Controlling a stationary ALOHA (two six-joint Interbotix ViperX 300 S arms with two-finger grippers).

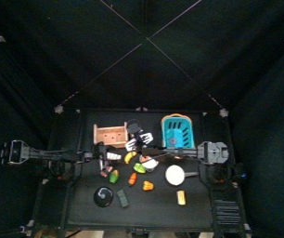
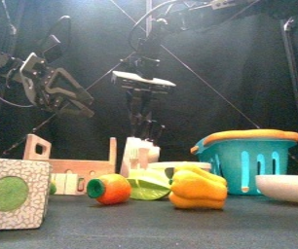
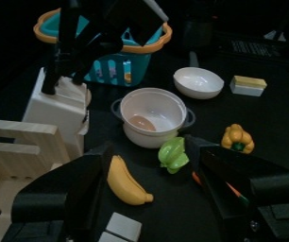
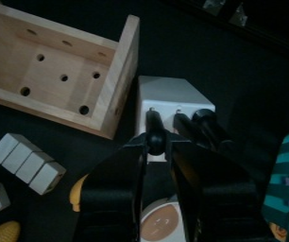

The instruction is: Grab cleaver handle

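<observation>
A white knife block (image 4: 173,95) stands beside a wooden rack (image 4: 59,71), with three black handles sticking out of its top. My right gripper (image 4: 170,144) comes down on it from above, and its jaws are shut on the cleaver handle (image 4: 156,128) at the block's rack side. In the front view the right gripper (image 2: 141,124) hangs straight over the knife block (image 2: 141,156). The blade is hidden inside the block. My left gripper (image 3: 160,203) rests open and empty at the table's left, above a banana (image 3: 128,180).
A teal basket (image 2: 249,156) stands right of the block, with a white bowl (image 2: 288,187) in front of it. A yellow pepper (image 2: 198,187), a green piece (image 2: 145,187), an orange fruit (image 2: 109,188) and a cube (image 2: 16,195) lie along the front edge.
</observation>
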